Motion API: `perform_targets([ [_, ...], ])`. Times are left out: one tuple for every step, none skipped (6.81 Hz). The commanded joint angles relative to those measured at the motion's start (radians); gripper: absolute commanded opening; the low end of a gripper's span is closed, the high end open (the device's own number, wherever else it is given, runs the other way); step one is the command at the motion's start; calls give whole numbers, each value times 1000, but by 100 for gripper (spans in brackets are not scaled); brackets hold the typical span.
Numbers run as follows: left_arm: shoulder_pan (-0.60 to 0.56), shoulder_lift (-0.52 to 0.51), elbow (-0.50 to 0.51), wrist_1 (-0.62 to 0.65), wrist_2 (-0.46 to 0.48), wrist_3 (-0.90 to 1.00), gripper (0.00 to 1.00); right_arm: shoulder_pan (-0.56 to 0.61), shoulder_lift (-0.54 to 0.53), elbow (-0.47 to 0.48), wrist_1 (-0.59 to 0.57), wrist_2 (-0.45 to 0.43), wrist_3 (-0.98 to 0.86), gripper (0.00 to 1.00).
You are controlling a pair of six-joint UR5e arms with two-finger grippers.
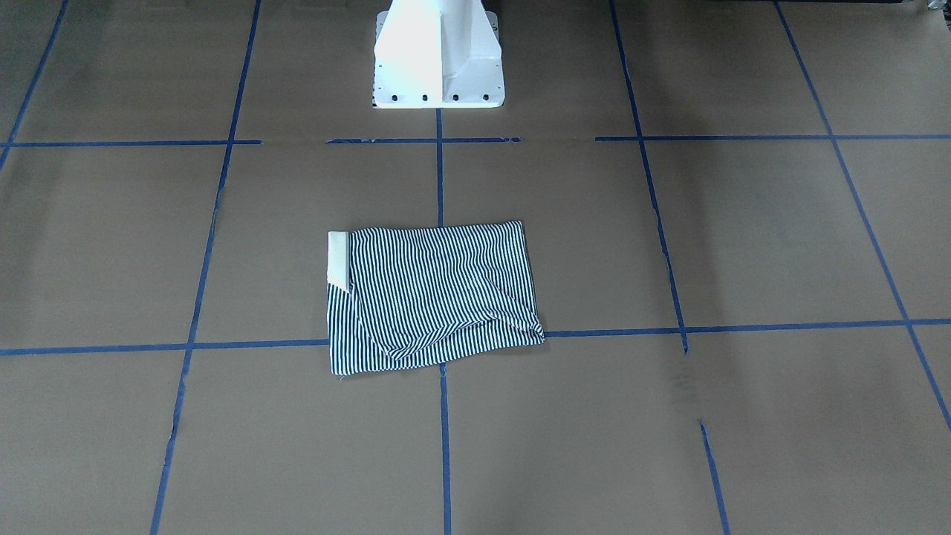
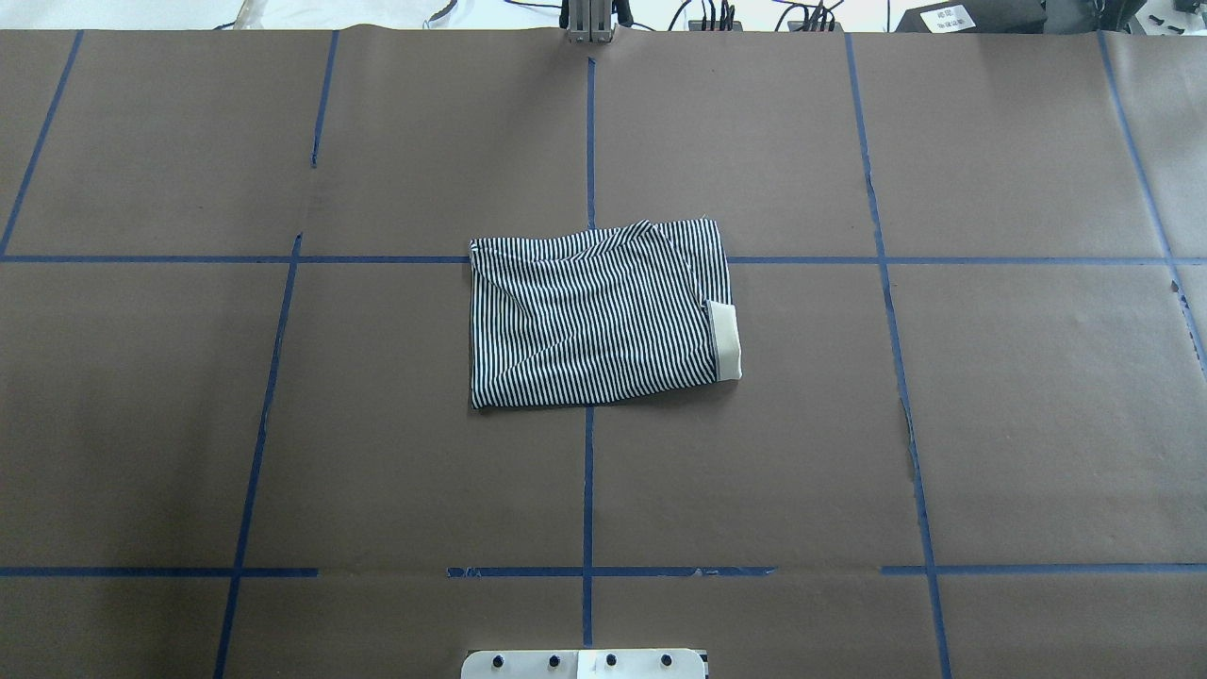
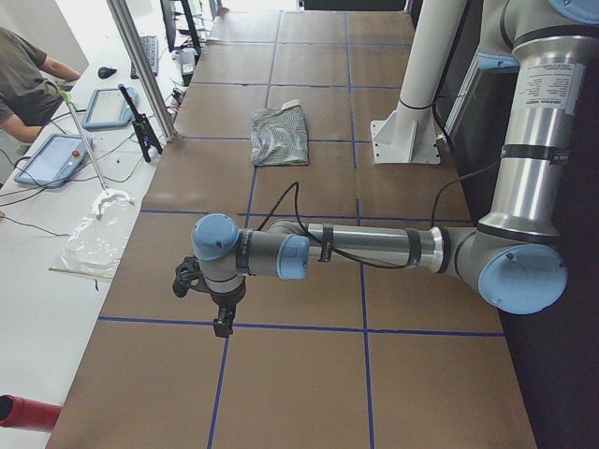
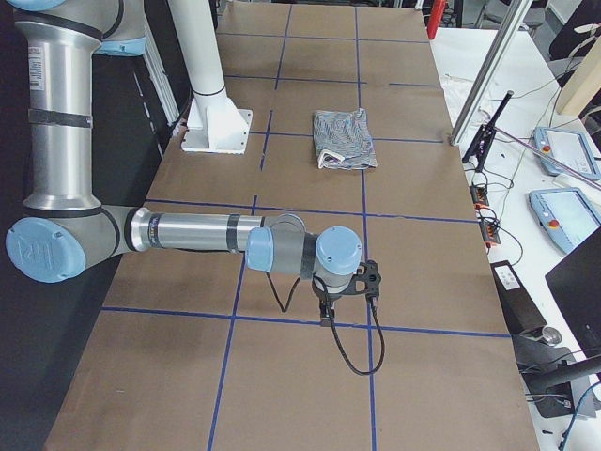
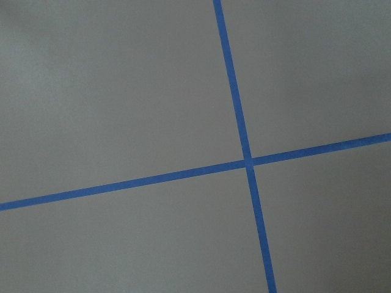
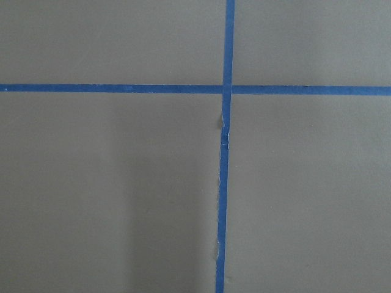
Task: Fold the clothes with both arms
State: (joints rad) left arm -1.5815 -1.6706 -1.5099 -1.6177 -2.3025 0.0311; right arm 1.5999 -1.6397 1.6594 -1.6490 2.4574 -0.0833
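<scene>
The striped polo shirt (image 1: 435,297) lies folded into a compact rectangle near the middle of the brown table, its cream collar (image 1: 339,260) showing at one end. It also shows in the overhead view (image 2: 599,316) and, small, in both side views (image 3: 279,136) (image 4: 345,139). My left gripper (image 3: 211,304) hangs over bare table far from the shirt, at the table's left end. My right gripper (image 4: 343,296) hangs likewise at the right end. I cannot tell whether either is open or shut. Both wrist views show only brown paper and blue tape.
The white pedestal (image 1: 437,59) stands at the robot's side of the table, behind the shirt. Blue tape lines (image 2: 588,471) grid the brown paper. A person (image 3: 23,79) sits at a side bench holding tablets (image 3: 56,159) and cables. A metal post (image 3: 140,70) stands at the table's far edge.
</scene>
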Motion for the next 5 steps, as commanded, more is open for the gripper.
perform_targets([
  [0, 0, 0, -4, -14, -49, 100, -1, 3, -6, 0, -1, 8, 100],
  [0, 0, 0, -4, -14, -49, 100, -5, 7, -7, 2, -15, 66, 100],
  [0, 2, 0, -5, -15, -49, 100, -11, 21, -12, 2, -26, 74, 100],
  [0, 2, 0, -5, -15, -49, 100, -11, 32, -23, 2, -26, 74, 100],
  [0, 3, 2, -5, -14, -49, 100, -11, 46, -24, 2, -29, 74, 100],
])
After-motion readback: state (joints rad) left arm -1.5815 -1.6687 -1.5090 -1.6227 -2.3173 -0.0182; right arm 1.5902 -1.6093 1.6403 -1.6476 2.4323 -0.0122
